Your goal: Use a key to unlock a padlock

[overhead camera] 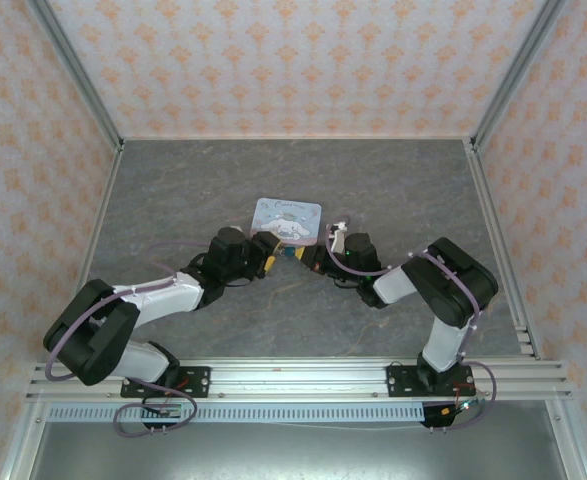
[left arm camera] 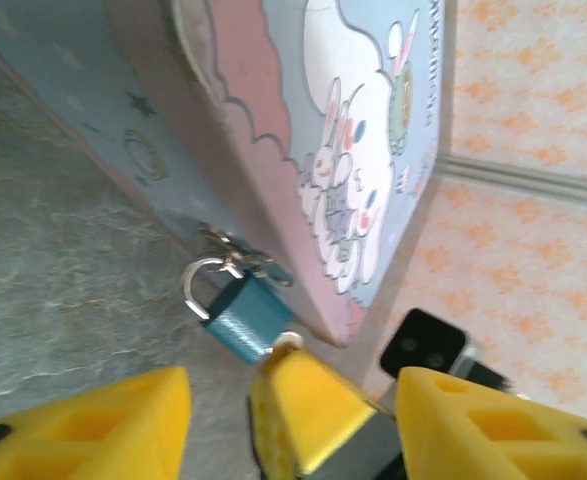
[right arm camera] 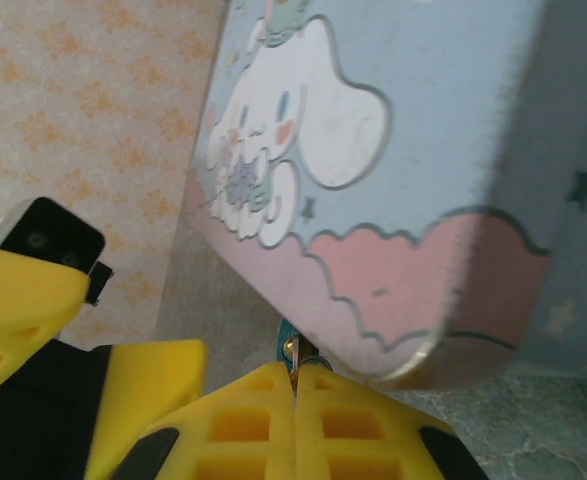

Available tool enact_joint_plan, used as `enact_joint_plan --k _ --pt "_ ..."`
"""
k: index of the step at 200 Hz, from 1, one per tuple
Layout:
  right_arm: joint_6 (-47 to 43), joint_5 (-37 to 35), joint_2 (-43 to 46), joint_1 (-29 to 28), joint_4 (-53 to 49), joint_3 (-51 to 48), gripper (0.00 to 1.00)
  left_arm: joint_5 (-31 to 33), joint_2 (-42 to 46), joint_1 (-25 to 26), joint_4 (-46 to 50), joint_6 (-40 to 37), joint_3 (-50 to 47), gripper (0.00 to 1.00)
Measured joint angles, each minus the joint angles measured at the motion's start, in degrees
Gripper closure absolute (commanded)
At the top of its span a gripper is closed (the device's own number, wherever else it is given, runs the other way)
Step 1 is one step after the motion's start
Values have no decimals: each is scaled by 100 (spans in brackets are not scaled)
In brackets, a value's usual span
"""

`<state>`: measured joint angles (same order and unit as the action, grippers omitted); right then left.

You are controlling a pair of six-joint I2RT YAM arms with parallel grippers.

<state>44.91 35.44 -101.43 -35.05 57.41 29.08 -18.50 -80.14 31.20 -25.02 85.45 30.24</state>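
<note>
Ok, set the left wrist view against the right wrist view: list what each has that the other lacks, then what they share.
Left wrist: the small teal-blue padlock whole, silver shackle through a hasp, framed by the left gripper's open yellow fingers. Right wrist: the right gripper shut on the thin metal key, its tip at a teal sliver. Both: the pale-blue rectangular cartoon tin and grey marbled table.

Teal padlock (left arm camera: 241, 318) hangs from the pastel tin's (left arm camera: 373, 120) clasp.
</note>
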Motion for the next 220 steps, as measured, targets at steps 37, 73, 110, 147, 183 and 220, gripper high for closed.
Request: enact_joint_plan --k 37,73,110,147,183,220 --pt "210 -125 225 -68 -221 -17 100 107 -330 188 -275 273 0 49" --pt "297 -127 234 -68 -348 -17 100 142 -763 411 -496 520 4 56" --pt "315 -120 234 -68 -369 -17 100 304 -1123 509 -813 789 9 64" --pt "317 -116 234 -66 -389 -17 100 527 -1187 509 -962 907 13 66" --pt "334 -79 234 -66 -393 -15 100 658 -1222 509 -1014 949 66 66" --pt "337 -44 234 -66 -431 4 100 662 -1368 509 -1080 1071 157 70"
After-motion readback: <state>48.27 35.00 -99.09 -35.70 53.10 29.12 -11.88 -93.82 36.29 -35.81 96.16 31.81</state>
